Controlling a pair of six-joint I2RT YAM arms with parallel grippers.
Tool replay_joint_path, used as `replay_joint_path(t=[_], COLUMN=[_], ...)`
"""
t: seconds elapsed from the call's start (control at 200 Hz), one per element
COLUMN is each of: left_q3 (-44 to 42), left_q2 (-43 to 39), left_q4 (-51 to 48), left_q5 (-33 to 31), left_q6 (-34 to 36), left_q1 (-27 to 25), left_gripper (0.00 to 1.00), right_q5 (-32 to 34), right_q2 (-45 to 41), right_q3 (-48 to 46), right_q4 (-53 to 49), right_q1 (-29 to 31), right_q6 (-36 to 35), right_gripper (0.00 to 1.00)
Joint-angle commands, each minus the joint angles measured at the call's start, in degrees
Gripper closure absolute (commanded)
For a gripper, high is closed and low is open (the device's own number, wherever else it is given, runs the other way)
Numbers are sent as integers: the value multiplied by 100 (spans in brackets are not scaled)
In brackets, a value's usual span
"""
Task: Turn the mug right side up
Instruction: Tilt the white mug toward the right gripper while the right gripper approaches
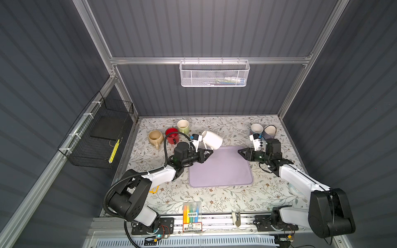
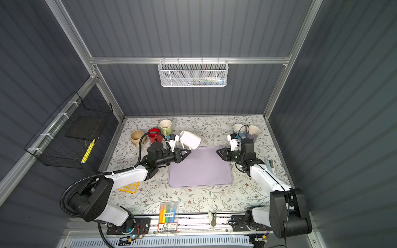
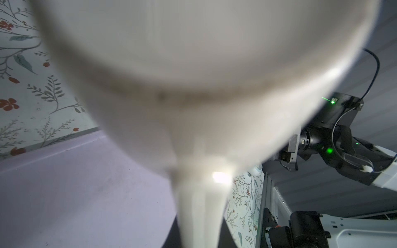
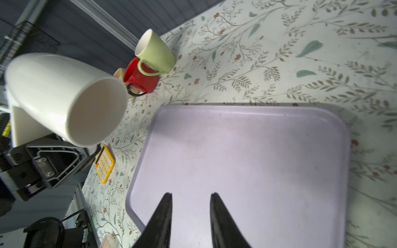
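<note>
A white mug (image 1: 212,139) (image 2: 190,139) hangs tilted on its side above the far left corner of the purple mat (image 1: 221,169). Its mouth faces right, toward the other arm, as the right wrist view shows (image 4: 64,96). My left gripper (image 1: 209,151) (image 2: 187,152) is shut on the mug's handle, which runs down into the jaws in the left wrist view, where the mug's body (image 3: 193,64) fills most of the picture. My right gripper (image 1: 240,151) (image 4: 191,194) hovers open over the mat's far right part, holding nothing, apart from the mug.
A beige mug (image 1: 155,137), a red mug (image 1: 171,134) and a green mug (image 1: 183,126) stand upright at the back left. Two more mugs (image 1: 256,128) stand at the back right. A marker pack (image 1: 191,211) lies at the front edge, a yellow stencil (image 2: 129,187) front left.
</note>
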Motion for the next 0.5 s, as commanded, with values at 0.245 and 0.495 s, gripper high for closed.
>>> replay_joint_path(t=[0.245,0.495], left_q3=[350,349], left_q2=[440,600], left_q4=[1350,1675], left_q5=[359,353], left_q6=[-603,-861], left_q1=[-5,-1], left_gripper=[91,92], right_q5=[-848,-1144], right_q2=[363,803], right_q3=[-85,77], right_q4=[2376,3282], right_q1=[558,817], right_q6=[958,1433], right_gripper=[65,65])
